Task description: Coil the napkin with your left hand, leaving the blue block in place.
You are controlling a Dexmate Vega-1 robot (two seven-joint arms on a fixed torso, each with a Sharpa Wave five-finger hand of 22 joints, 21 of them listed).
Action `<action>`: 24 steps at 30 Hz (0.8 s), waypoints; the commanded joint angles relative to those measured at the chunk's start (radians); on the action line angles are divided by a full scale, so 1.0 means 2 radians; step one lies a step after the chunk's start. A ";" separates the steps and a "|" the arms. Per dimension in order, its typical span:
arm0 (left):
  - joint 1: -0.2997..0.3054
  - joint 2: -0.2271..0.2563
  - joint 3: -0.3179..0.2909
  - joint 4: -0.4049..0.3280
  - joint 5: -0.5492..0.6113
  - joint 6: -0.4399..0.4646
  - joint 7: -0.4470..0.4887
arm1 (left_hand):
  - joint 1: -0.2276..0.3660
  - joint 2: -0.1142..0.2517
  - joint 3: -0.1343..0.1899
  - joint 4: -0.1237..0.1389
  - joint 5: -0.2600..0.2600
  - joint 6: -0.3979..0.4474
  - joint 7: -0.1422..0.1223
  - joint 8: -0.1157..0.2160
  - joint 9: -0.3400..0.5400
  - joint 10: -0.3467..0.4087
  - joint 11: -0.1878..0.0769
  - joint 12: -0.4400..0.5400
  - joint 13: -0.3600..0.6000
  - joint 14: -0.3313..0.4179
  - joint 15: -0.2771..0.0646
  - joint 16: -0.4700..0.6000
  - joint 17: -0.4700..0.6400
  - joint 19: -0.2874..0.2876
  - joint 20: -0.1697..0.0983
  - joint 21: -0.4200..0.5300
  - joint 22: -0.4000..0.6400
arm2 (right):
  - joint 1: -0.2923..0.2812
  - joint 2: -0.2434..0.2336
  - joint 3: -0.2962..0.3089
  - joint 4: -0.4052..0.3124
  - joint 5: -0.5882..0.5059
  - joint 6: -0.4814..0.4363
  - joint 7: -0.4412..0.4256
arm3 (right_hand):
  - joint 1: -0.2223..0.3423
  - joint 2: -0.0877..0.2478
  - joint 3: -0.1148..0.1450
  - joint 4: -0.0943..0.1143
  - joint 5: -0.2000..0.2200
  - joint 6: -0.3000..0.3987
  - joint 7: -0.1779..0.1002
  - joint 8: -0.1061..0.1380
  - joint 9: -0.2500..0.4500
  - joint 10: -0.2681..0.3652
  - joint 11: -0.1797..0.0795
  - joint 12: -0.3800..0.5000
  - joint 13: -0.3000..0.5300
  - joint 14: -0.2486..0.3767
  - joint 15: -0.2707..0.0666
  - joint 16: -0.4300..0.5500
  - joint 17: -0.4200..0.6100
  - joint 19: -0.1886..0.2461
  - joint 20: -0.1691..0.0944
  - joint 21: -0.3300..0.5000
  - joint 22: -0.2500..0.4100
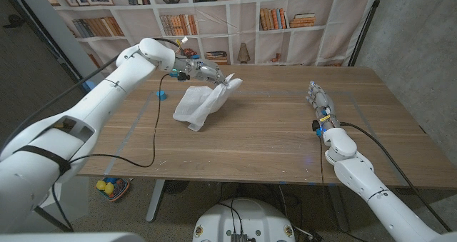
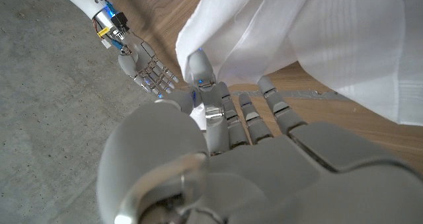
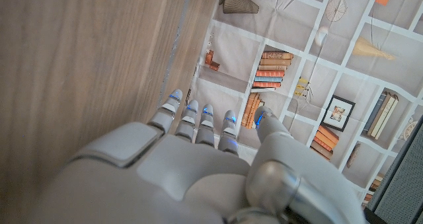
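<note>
No text, label, brand, number or sign can be read in any of the views. The book spines on the printed bookshelf backdrop (image 1: 214,21) behind the bench (image 1: 271,128) are too small and blurred to make out, and the framed pictures there carry no legible writing.

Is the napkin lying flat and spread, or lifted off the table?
Partly lifted. The left hand pinches one corner of the napkin up in the air, while its lower end rests bunched on the table.
</note>
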 commanded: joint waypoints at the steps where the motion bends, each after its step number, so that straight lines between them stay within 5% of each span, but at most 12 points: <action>1: 0.020 0.078 -0.003 -0.107 0.070 0.013 0.069 | 0.002 -0.007 0.006 -0.006 0.006 0.008 0.000 0.004 -0.004 0.011 -0.007 0.004 0.001 0.007 -0.028 -0.001 0.001 0.004 -0.004 0.005 -0.001 | 0.012 0.002 -0.004 0.010 0.002 -0.003 0.008 | 0.001 -0.004 0.000 0.002 0.000 0.002 0.000 -0.003 0.001 -0.001 0.000 -0.001 0.003 0.000 0.002 0.000 0.000 0.000 0.000 0.001 0.002; 8: 0.042 0.104 -0.010 -0.156 0.149 0.045 0.129 | -0.002 -0.009 0.010 -0.009 0.008 0.004 -0.007 0.001 -0.007 0.009 -0.013 0.004 0.001 0.007 -0.032 -0.003 0.001 0.002 -0.006 0.008 -0.001 | 0.019 0.003 -0.008 0.013 0.000 -0.003 0.011 | 0.001 -0.004 0.001 0.003 0.000 0.002 0.000 -0.003 0.001 -0.001 0.001 -0.001 0.003 0.000 0.002 0.000 0.000 0.000 0.000 0.001 0.002; 18: 0.068 0.111 -0.010 -0.183 0.255 0.094 0.211 | -0.008 -0.010 0.014 -0.009 0.010 0.001 -0.014 0.001 -0.006 0.008 -0.020 0.005 0.002 0.007 -0.035 -0.005 0.001 0.002 -0.008 0.013 -0.002 | 0.013 0.002 -0.007 0.006 -0.002 -0.007 0.005 | 0.001 -0.004 0.000 0.003 0.000 0.002 0.000 -0.003 0.001 0.000 0.000 0.000 0.003 0.000 0.002 0.000 0.001 0.000 0.000 0.001 0.002; 24: 0.076 0.107 0.013 -0.193 0.359 0.138 0.254 | -0.017 -0.011 0.015 -0.006 0.009 -0.005 -0.028 -0.003 -0.010 0.003 -0.031 0.004 0.002 0.006 -0.037 -0.006 0.002 0.001 -0.008 0.016 -0.003 | 0.011 0.003 -0.007 0.007 -0.002 -0.005 0.004 | 0.001 -0.005 0.000 0.003 0.000 0.002 0.000 -0.002 0.001 0.000 0.001 0.000 0.003 0.000 0.002 0.000 0.000 0.001 0.000 0.001 0.002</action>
